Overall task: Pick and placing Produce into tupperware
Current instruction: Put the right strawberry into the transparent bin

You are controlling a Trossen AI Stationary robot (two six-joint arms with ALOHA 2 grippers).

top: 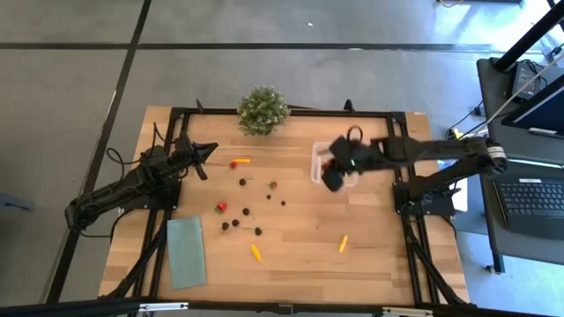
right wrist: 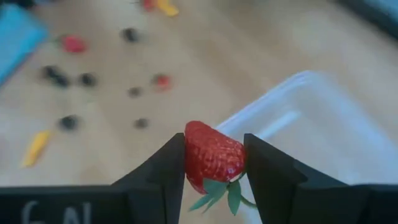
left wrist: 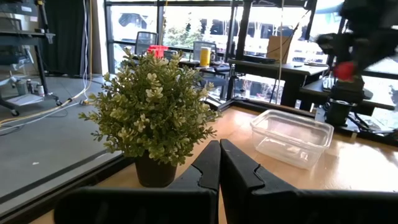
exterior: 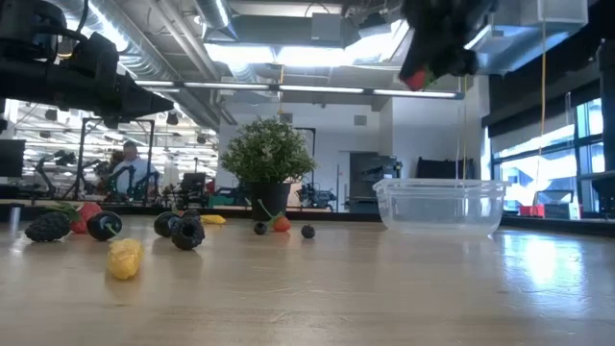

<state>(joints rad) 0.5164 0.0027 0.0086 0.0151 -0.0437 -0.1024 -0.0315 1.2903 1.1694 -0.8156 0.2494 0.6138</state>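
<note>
High view: right gripper (top: 336, 169) hangs over the near-left edge of the clear tupperware (top: 319, 150), positioned, it seems, to release its load into the box. Left gripper (top: 201, 158) is parked at the table's left side, pointing toward the potted plant (top: 262, 109). Loose produce lies mid-table: an orange carrot (top: 241, 160), a red berry (top: 221, 207), dark berries (top: 232, 224), yellow corn pieces (top: 255, 253) and (top: 343, 243). A pale-green cloth (top: 186, 252) lies at the front left.

Low view: the right gripper (exterior: 423, 69) is raised well above the tupperware (exterior: 440, 207), a red piece showing at its tip. The box looks empty. Blackberries (exterior: 48, 226), a yellow piece (exterior: 124, 259) and other produce rest on the wood, well apart from the box.

Left wrist view: left fingers (left wrist: 211, 165) are pressed together, holding nothing; plant (left wrist: 149, 112) and tupperware (left wrist: 291, 135) stand ahead.

Right wrist view: right fingers (right wrist: 168, 168) stand partly apart, clamped on either side of a toy strawberry (right wrist: 213, 154), leaves downward. The tupperware rim (right wrist: 273, 99) lies just beyond, so the fruit is judged almost over the box.
</note>
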